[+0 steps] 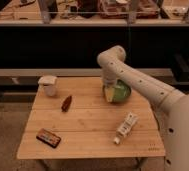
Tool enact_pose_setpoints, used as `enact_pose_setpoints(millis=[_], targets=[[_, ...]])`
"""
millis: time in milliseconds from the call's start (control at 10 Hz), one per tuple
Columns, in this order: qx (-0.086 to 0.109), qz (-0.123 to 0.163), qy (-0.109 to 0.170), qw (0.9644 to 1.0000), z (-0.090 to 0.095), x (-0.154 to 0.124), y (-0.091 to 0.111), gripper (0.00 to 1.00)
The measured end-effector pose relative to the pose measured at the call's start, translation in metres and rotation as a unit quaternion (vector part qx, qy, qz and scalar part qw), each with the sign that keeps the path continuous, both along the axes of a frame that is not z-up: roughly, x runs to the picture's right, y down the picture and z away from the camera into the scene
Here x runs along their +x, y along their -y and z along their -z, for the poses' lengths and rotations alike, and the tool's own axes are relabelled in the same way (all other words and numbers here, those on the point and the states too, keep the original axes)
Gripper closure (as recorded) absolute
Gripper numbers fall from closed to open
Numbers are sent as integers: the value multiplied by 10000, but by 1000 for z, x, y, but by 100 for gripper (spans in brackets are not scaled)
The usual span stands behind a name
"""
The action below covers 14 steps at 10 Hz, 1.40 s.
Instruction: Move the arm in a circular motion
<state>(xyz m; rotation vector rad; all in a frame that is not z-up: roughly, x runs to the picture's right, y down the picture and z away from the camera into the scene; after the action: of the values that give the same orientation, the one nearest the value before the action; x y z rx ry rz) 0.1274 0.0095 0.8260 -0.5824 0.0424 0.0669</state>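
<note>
The arm is cream-white with small dark dots. It rises from the lower right to a rounded elbow above the far right part of the wooden table. From the elbow a short segment drops to the pale tapered gripper. The gripper hangs at the left side of a green bowl and partly hides it. Nothing shows in its grasp.
A white cup stands at the table's far left. A small brown item lies right of it. A dark snack bar lies near the front left, and a white bottle lies on its side at front right. Dark shelving runs behind.
</note>
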Motion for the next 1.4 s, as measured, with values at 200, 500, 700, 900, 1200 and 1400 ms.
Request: enact_pose_setpoints(millis=[200, 500, 700, 900, 1200, 1400], targets=[[-110, -296, -411, 9987, 32, 53, -28, 20], [-176, -442, -626, 9969, 91, 63, -89, 20], [-260, -248, -430, 9984, 124, 23, -143, 20], [-387, 193, -161, 9989, 145, -27, -194, 20], [-432, 892, 453, 9940, 142, -108, -227, 20], [-365, 1272, 903, 9871, 127, -166, -224, 20]])
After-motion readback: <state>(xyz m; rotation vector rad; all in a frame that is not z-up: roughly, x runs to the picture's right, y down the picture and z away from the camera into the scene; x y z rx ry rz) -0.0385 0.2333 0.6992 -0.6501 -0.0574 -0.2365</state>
